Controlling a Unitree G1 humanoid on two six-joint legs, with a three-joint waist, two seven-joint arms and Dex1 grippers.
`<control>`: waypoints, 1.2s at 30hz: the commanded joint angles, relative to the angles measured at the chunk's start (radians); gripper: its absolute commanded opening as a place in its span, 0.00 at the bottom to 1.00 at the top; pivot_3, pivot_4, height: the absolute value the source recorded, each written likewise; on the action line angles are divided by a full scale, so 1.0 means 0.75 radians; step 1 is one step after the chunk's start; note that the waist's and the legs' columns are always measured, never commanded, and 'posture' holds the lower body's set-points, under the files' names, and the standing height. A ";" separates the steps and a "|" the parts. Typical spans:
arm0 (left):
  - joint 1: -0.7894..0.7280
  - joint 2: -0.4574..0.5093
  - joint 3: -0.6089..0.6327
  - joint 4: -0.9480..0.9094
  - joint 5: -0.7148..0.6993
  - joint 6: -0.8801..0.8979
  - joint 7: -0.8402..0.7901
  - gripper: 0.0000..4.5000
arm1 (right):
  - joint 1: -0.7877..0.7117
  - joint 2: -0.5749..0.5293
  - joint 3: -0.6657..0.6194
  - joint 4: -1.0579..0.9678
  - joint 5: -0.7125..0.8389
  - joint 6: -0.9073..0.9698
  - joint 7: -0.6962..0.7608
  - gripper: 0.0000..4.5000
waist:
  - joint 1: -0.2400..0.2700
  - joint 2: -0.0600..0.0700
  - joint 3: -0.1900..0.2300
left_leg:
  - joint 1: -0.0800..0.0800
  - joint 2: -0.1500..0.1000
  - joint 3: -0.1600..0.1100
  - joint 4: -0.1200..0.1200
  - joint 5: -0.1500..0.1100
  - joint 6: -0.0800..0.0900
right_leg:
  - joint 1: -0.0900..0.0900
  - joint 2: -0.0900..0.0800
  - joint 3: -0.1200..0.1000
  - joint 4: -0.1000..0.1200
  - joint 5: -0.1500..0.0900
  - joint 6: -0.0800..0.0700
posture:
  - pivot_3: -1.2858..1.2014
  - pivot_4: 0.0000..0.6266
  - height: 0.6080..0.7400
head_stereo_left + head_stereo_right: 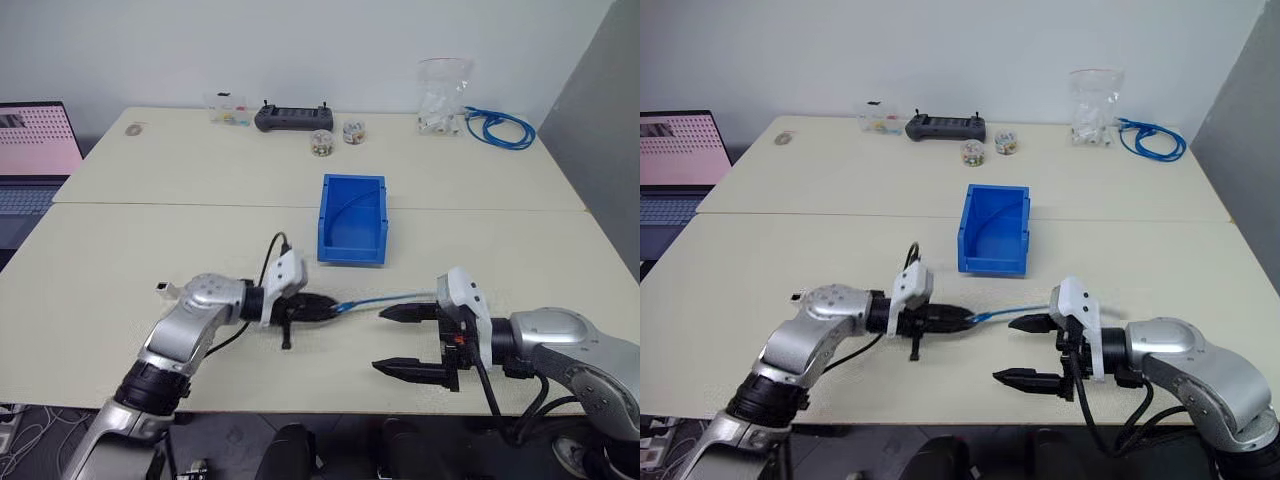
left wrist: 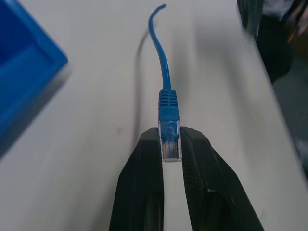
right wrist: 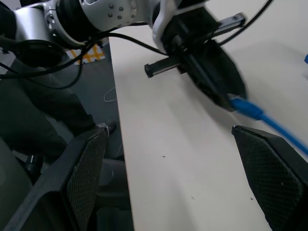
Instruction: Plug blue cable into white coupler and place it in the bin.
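left tool [image 1: 322,308] pinched the blue cable [image 2: 166,103] plug near the surface [image 1: 150,260] edge; right tool [image 1: 408,342] gaped wide, empty, just right.

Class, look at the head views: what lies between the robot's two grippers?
The blue cable spans that gap: the left gripper is shut on its plug end, and the cable runs toward the open right gripper. Beneath it is bare table; the left eye view shows this.
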 commanded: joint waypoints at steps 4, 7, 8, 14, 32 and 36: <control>-0.082 -0.082 0.194 -0.090 -0.378 0.434 0.139 0.05 | -0.005 0.059 -0.147 0.003 0.229 0.061 -0.178 0.97 | -0.014 0.000 0.000 | 0.001 0.001 0.000 -0.001 0.000 0.000 | 0.000 0.001 0.000 0.001 0.000 0.000 | 0.52 0.24 1.00; -0.109 -0.117 0.279 -0.113 -0.586 0.629 0.191 0.05 | -0.043 0.112 -0.176 0.084 0.283 0.058 -0.255 0.97 | -0.014 -0.001 0.000 | 0.002 0.001 0.000 0.000 0.000 0.000 | 0.000 0.001 0.000 0.001 0.000 0.000 | 0.52 0.24 1.00; -0.111 -0.121 0.299 -0.120 -0.637 0.677 0.207 0.05 | -0.053 0.124 -0.183 0.096 0.305 0.060 -0.274 0.97 | -0.014 -0.001 0.000 | 0.001 0.001 0.000 0.000 0.000 0.000 | 0.000 0.001 0.000 0.001 0.000 0.000 | 0.52 0.24 1.00; -0.098 -0.138 0.375 -0.147 -0.834 0.829 0.315 0.05 | -0.136 0.209 -0.231 0.159 0.605 0.083 -0.444 0.97 | -0.013 -0.001 0.000 | 0.001 0.000 0.000 -0.001 0.000 0.000 | 0.000 0.000 0.001 0.001 0.000 0.000 | 0.52 0.24 1.00; -0.058 -0.117 0.368 -0.180 -0.935 0.821 0.402 0.05 | -0.253 0.217 -0.131 0.235 0.907 0.011 -0.670 0.70 | -0.013 -0.001 0.000 | 0.001 0.000 0.002 -0.001 0.000 0.000 | -0.001 0.000 0.003 0.001 0.000 0.000 | 0.52 0.24 1.00; -0.046 -0.106 0.359 -0.187 -0.927 0.808 0.391 0.05 | -0.257 0.210 -0.114 0.237 0.937 0.002 -0.681 0.51 | -0.012 -0.001 0.000 | 0.001 0.000 0.002 -0.001 0.000 0.000 | -0.001 0.000 0.003 0.001 0.000 0.000 | 0.52 0.24 1.00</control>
